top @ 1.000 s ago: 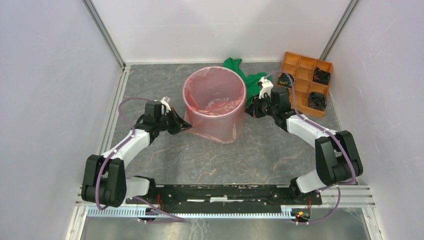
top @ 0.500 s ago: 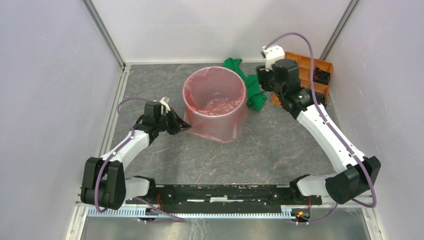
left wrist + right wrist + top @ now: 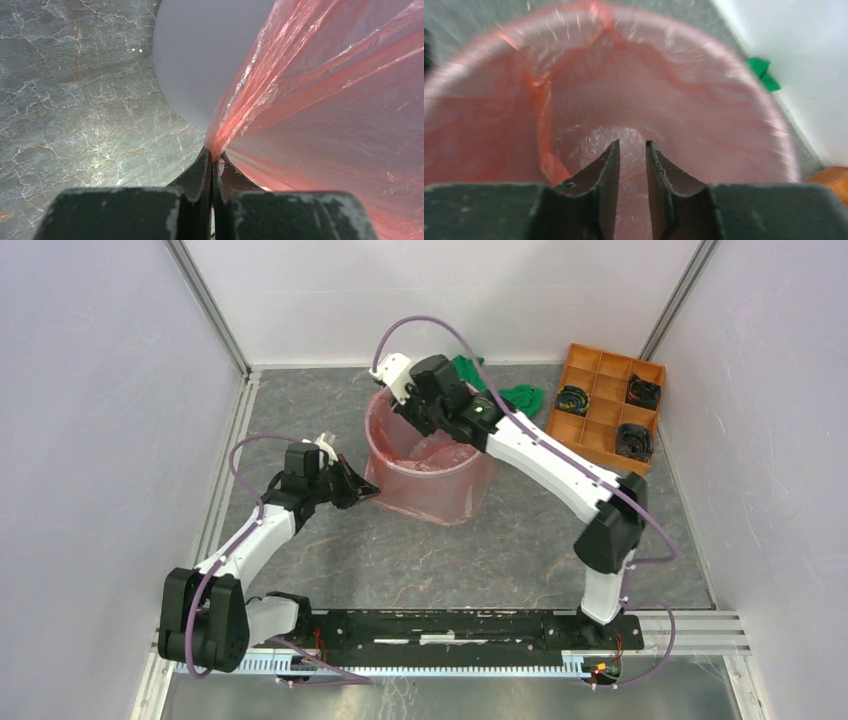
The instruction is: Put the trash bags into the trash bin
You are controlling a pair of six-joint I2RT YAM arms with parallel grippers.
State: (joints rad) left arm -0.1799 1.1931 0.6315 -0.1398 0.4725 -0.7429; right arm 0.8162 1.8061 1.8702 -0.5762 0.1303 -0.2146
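The red-orange trash bag (image 3: 430, 495) lines the round light-grey trash bin (image 3: 195, 60) and hangs over its rim and down its outside. The bin stands upright at mid-table. My left gripper (image 3: 371, 492) is at the bin's left side, shut on a pinch of the bag film (image 3: 235, 115) just outside the wall; it also shows in the left wrist view (image 3: 212, 156). My right gripper (image 3: 410, 422) hovers over the bin's mouth, pointing down into it. In the right wrist view (image 3: 631, 144) its jaws stand a little apart with nothing between them, above the bag's crumpled bottom (image 3: 624, 137).
A green cloth (image 3: 515, 397) lies behind the bin on the right, also in the right wrist view (image 3: 763, 72). An orange compartment tray (image 3: 605, 405) with black parts sits at the back right. White walls enclose the table on three sides.
My right arm has swung left, from beside the bin's right side, past the green cloth and tray, to over the bin's mouth. My left gripper has kept its hold on the bag.
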